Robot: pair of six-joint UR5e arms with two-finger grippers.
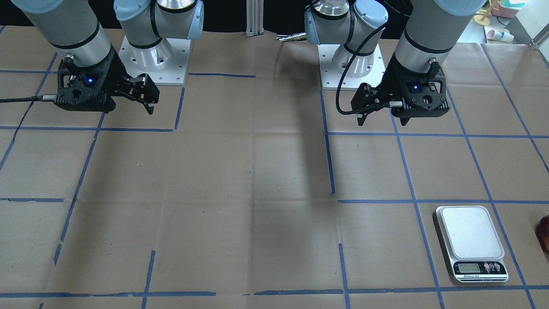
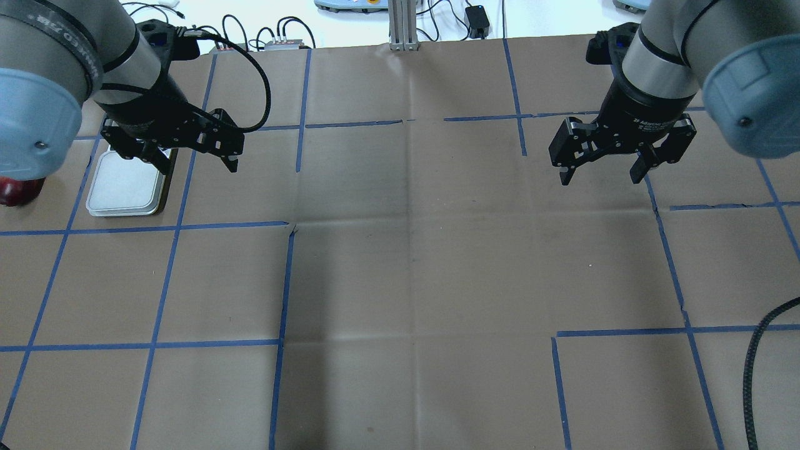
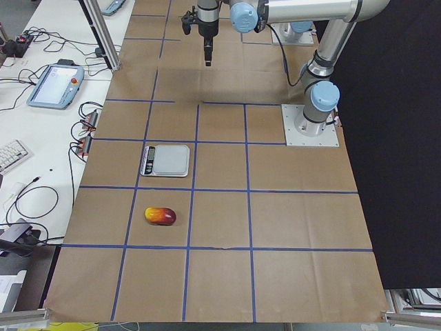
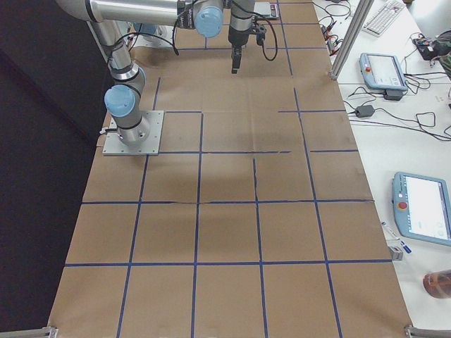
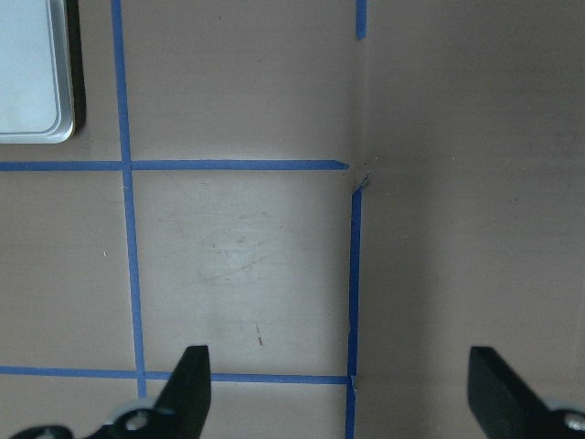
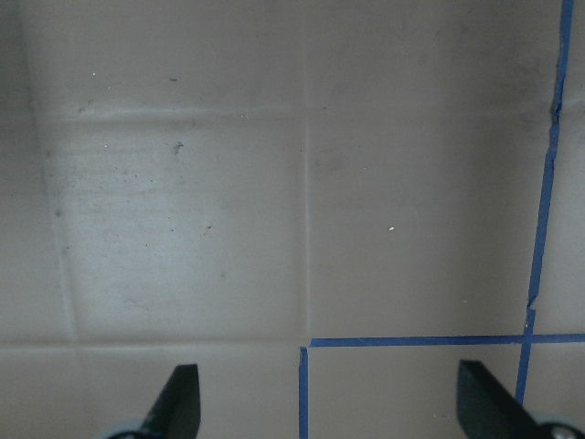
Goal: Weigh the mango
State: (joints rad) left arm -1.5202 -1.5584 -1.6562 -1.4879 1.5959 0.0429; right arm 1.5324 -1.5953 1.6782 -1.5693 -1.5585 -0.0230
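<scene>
Here, in the front-facing view, the mango (image 1: 545,234) lies on the worktop (image 1: 257,193) at three o'clock of the scale (image 1: 469,231), near it but apart. Overhead, the left jaws and the right jaws both hang spread above the worktop. From the left end, the mango sits at six o'clock of the scale.
</scene>
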